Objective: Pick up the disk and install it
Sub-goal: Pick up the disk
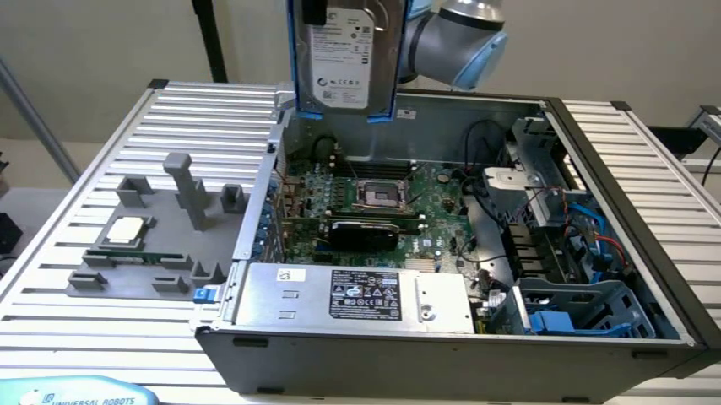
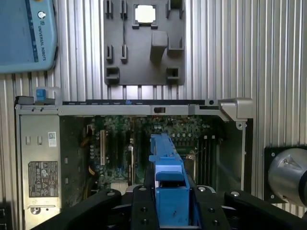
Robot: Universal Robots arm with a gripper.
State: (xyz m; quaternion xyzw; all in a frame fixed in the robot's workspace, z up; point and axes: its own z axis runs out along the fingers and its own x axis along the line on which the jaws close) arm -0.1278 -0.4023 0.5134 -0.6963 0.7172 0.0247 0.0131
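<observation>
The disk (image 1: 344, 59), a silver-grey drive with a white label in a blue carrier, hangs upright above the far edge of the open computer case (image 1: 631, 211). It is lifted clear of the motherboard (image 1: 372, 202). In the wrist view my gripper (image 2: 171, 208) is shut on the disk (image 2: 168, 177), whose blue carrier edge sits between the black fingers (image 2: 143, 206). The open case interior lies below it. The arm's grey and blue joint (image 1: 462, 42) is just behind the disk.
A silver power supply (image 1: 360, 295) fills the case's near side, and a blue drive bay (image 1: 580, 312) sits at the exterior view's right. A grey fixture tray (image 1: 147, 245) with a small square chip (image 1: 127, 229) lies beside the case. A blue teach pendant (image 2: 24, 33) rests on the ribbed table.
</observation>
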